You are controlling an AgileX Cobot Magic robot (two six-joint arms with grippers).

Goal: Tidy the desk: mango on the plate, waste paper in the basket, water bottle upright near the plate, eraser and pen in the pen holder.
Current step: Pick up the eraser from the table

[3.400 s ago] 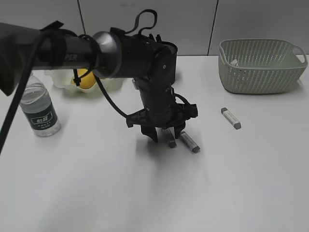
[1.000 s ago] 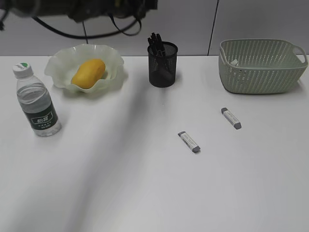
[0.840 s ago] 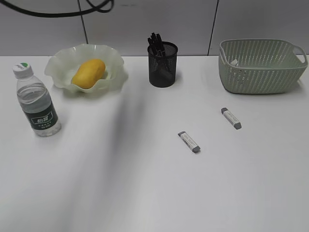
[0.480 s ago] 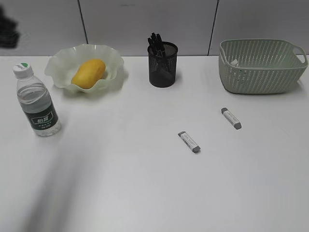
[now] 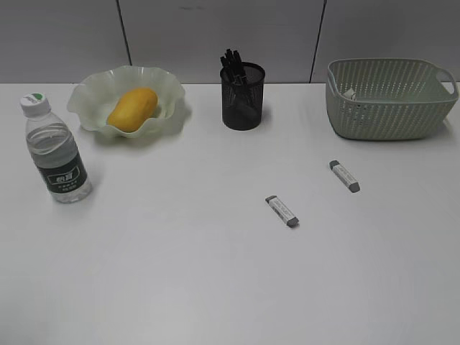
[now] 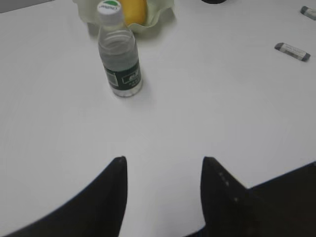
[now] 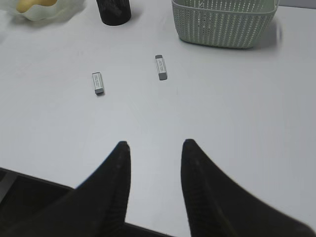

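Both arms are out of the exterior view, and the desk [image 5: 180, 273] lies wide and white. The mango [image 5: 132, 109] sits in the plate [image 5: 169, 90] at the back left, and the water bottle [image 5: 57, 152] stands upright in front of the plate, toward the left edge, cap on top. Black pens poke out of the pen holder [image 5: 241, 97] at the back centre. The basket [image 5: 388, 97] is at the back right, with a scrap of waste paper [image 5: 348, 93] showing white through its wall. Two erasers remain out on the desk: one eraser [image 5: 282, 210] near the middle, the other eraser [image 5: 344, 175] closer to the basket, well apart from each other. From the wrist views, the left pincer [image 6: 164, 165] hovers above bare desk with its fingers spread and nothing between them, the bottle ahead of it. The right pincer [image 7: 155, 148] likewise hangs parted and empty, the two erasers lying ahead of it.
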